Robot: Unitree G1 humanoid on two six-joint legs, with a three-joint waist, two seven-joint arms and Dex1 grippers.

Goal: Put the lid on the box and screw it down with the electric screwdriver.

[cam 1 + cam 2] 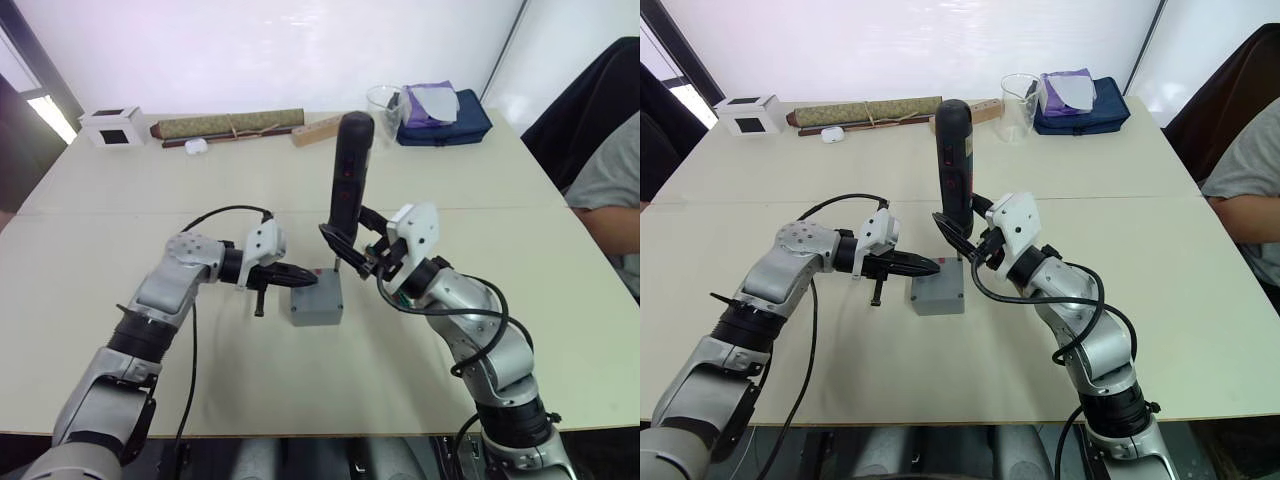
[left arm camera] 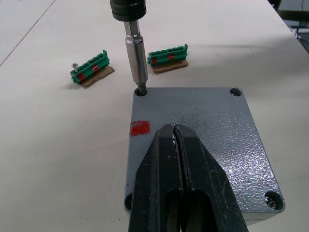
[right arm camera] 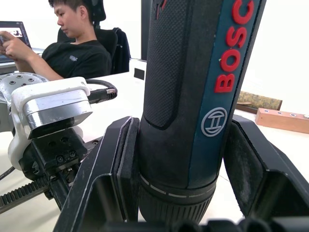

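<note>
The box [image 1: 317, 305] sits in the middle of the desk [image 1: 120, 230], and the lid [image 2: 207, 125] is already on top of it, lined up with the edges. A red mark shows near one side of the lid.

The right claw [image 1: 362, 252] squeezes the electric screwdriver [image 1: 349, 175] tight around its lower body. The tool stands almost straight up, with its fat end high in the air and its thin metal bit pointing down. The tip of the bit sits right in the screw hole at one far corner of the lid, on the robot's right side of the box. So the tool's long line goes straight down into that hole, and that is what matters next: I think it has to stay upright so the screw goes in straight.

The left claw [image 1: 295, 278] is pinched shut with nothing between its fingers [image 2: 169, 183]. It lies flat and presses on top of the lid from the left side, close to the bit but not touching it. It looks like it holds the lid and box steady.

Another corner near the left claw already has a screw in it. Two small green parts [image 2: 91, 69] lie on the desk just past the box
</note>
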